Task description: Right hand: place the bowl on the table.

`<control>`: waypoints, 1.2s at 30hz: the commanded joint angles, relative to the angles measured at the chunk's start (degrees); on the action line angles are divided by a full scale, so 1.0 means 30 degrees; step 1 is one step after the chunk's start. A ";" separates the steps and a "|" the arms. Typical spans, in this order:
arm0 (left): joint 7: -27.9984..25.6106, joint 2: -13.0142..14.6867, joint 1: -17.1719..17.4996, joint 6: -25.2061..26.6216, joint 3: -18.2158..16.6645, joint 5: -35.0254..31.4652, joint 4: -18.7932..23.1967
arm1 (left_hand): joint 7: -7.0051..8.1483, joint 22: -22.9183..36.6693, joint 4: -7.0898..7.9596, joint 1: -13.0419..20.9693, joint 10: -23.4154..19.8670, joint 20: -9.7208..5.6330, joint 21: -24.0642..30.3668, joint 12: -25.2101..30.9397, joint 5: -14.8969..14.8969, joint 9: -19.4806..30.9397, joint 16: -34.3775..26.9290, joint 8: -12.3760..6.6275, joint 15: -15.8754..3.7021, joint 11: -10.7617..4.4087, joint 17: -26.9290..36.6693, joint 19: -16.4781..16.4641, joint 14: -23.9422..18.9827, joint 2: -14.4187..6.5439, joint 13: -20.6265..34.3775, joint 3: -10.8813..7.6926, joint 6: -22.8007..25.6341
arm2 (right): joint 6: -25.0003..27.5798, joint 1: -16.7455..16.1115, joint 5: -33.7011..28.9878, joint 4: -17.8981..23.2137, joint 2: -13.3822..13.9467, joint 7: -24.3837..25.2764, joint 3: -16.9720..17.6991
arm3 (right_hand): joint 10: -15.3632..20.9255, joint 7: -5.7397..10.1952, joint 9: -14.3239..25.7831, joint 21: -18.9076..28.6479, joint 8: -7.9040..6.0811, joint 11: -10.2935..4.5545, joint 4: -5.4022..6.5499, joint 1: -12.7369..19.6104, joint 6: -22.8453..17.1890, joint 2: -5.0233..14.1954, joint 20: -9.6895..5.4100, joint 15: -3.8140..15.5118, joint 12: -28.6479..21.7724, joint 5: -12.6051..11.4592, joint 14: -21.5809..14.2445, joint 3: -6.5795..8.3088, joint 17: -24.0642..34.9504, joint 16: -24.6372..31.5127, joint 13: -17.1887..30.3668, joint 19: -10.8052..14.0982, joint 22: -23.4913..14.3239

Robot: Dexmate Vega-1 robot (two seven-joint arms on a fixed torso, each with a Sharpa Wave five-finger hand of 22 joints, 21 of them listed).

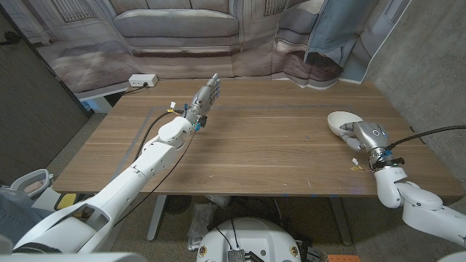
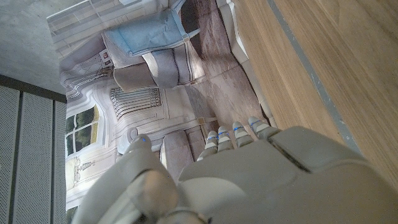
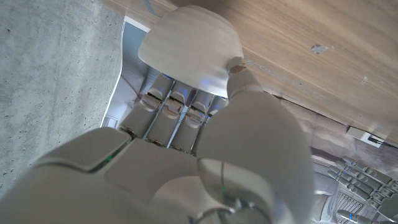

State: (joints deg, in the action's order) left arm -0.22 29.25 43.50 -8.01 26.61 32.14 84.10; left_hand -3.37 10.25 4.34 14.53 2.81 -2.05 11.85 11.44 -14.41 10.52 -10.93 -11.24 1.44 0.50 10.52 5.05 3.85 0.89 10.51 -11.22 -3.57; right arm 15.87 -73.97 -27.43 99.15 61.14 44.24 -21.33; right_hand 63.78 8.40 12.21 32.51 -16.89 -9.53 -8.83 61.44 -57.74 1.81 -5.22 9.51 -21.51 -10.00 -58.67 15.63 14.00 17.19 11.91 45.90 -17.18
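— Where is the bowl (image 1: 341, 121) right now?

— At the right side of the wooden desk (image 1: 269, 145), near its right edge. It is white and the right hand (image 1: 362, 134) has it: in the right wrist view the thumb presses on the bowl's (image 3: 189, 46) outside while the other fingers (image 3: 171, 106) reach over its rim, so the right hand (image 3: 205, 155) is pinching the bowl.

— Is it resting on the desk?

— I cannot tell whether its base touches the wood; it looks tipped, its opening turned partly sideways.

— And the left hand (image 1: 206, 98)?

— Raised above the desk's left half, well apart from the bowl. Its fingers are stretched out and hold nothing. In the left wrist view the left hand (image 2: 249, 180) points its fingertips (image 2: 235, 129) toward the printed backdrop (image 2: 149, 93) behind the desk.

— Anything else on the desk?

— A white power strip (image 1: 143, 80) at the far left corner.
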 commanded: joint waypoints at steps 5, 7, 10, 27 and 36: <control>-0.0008 0.0000 -0.0090 0.0098 0.0043 -0.0052 0.0044 | 0.0029 0.0090 -0.0028 0.0052 0.0126 -0.0375 0.0007 0.0013 0.0018 0.0058 0.0040 0.0000 0.0004 0.0039 0.0052 0.0155 0.0041 -0.0177 0.0071 0.0081 0.0029 | -0.0151 -0.0613 0.0178 0.0814 0.0238 0.0223 0.0833 | 0.0618 0.0511 0.0062 0.0301 0.0094 -0.0430 0.0057 0.1848 -0.0627 0.1654 -0.2175 0.1435 -0.0016 -0.0074 -0.0177 -0.0082 0.0080 0.0194 0.0088 0.0041 -0.0164; -0.0024 0.0021 -0.0079 0.0132 0.0041 -0.0056 0.0096 | 0.0038 0.0090 -0.0028 0.0054 0.0110 -0.0365 0.0004 0.0019 0.0018 0.0058 0.0035 0.0000 0.0001 0.0045 0.0052 0.0161 0.0028 -0.0180 0.0072 0.0088 0.0029 | -0.0084 -0.0714 0.0104 0.0939 0.0263 0.0280 0.0936 | 0.0611 0.0505 0.0064 0.0338 0.0106 -0.0434 0.0070 0.1857 -0.0634 0.1662 -0.2173 0.1432 -0.0010 -0.0075 -0.0190 -0.0105 0.0091 0.0199 0.0099 0.0028 -0.0186; -0.0082 0.0027 -0.0058 0.0168 0.0032 -0.0060 0.0147 | 0.0028 0.0090 -0.0028 0.0056 0.0116 -0.0382 0.0003 0.0017 0.0019 0.0058 0.0039 0.0000 0.0010 0.0051 0.0052 0.0166 0.0039 -0.0184 0.0071 0.0097 0.0029 | -0.0077 -0.0951 0.0098 0.1170 0.0377 0.0331 0.1182 | 0.0640 0.0485 0.0067 0.0391 0.0119 -0.0425 0.0081 0.1875 -0.0651 0.1665 -0.2175 0.1433 -0.0009 -0.0077 -0.0192 -0.0136 0.0100 0.0195 0.0097 0.0016 -0.0217; -0.0061 -0.0053 -0.0001 -0.0056 0.0057 -0.0105 0.0052 | 0.0045 0.0090 -0.0034 0.0085 0.0150 -0.0385 0.0001 0.0005 0.0019 0.0058 0.0048 -0.0004 0.0029 0.0024 0.0050 0.0169 0.0062 -0.0207 0.0071 0.0147 0.0042 | -0.0075 -0.2175 -0.0206 0.2485 0.0734 0.0291 0.2508 | 0.0630 0.0609 0.0088 0.0702 0.0225 -0.0451 0.0152 0.1957 -0.0662 0.1727 -0.2183 0.1427 0.0000 -0.0085 -0.0374 -0.0299 0.0236 0.0294 0.0196 -0.0041 -0.0391; -0.0124 0.0013 0.0118 -0.0034 0.0013 -0.0088 0.0204 | 0.0035 0.0089 -0.0040 0.0102 0.0128 -0.0375 0.0005 0.0015 0.0019 0.0058 0.0043 -0.0013 0.0027 0.0035 0.0049 0.0159 0.0053 -0.0215 0.0071 0.0174 0.0068 | -0.0366 -0.2454 -0.0335 0.2828 0.0531 0.0135 0.2907 | 0.0623 0.0626 0.0100 0.0861 0.0270 -0.0449 0.0177 0.1985 -0.0681 0.1729 -0.2181 0.1425 0.0007 -0.0083 -0.0390 -0.0382 0.0282 0.0297 0.0242 -0.0066 -0.0475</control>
State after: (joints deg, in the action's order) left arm -0.42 29.17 43.50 -7.90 26.78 31.88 84.31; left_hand -3.37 10.25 4.24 14.75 2.81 -2.05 11.85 11.44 -14.42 10.52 -10.93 -11.24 1.44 0.50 10.52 5.05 3.85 0.67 10.51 -10.97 -3.57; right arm 15.69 -80.04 -27.85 106.06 63.07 45.28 -14.26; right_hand 64.08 8.41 12.42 34.69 -16.00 -9.84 -8.28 61.59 -57.74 1.66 -5.22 9.72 -21.50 -9.89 -59.28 14.77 14.52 17.63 12.41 45.90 -18.37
